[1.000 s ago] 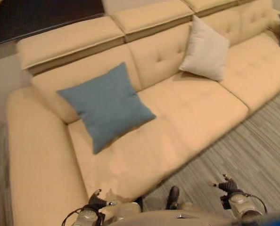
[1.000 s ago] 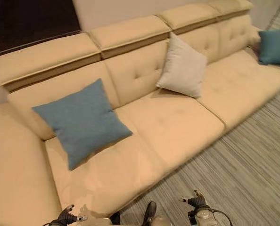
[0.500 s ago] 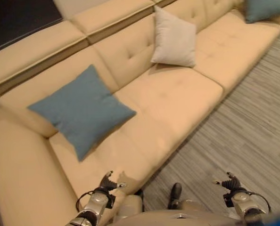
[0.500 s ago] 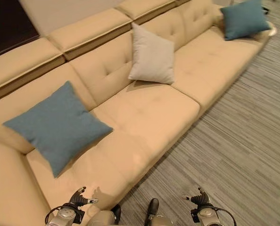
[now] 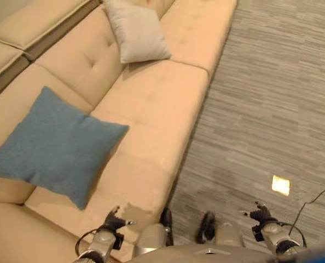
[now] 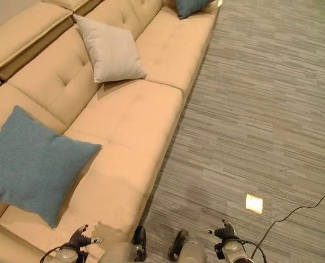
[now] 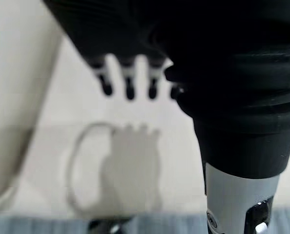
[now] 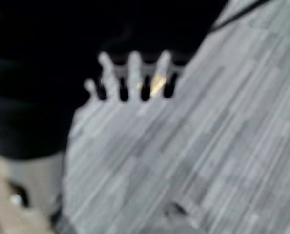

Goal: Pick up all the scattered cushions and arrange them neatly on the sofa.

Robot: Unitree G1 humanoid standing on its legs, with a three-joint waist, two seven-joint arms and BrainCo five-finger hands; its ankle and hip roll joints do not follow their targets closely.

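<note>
Blue cushion [image 5: 56, 145] propped on sofa [image 5: 157, 104], up and away from left robot hand [image 5: 114, 221], well apart. Beige cushion [image 5: 136, 30] farther along. Right robot hand [image 5: 259, 214] over floor [image 5: 272, 98]. Both relaxed, empty.

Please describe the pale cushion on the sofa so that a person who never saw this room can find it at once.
Start at the long beige sofa beside the grey striped floor. The pale cushion leans upright against the tufted backrest. It is off-white, whereas the big blue cushion and the teal cushion are coloured.
</note>
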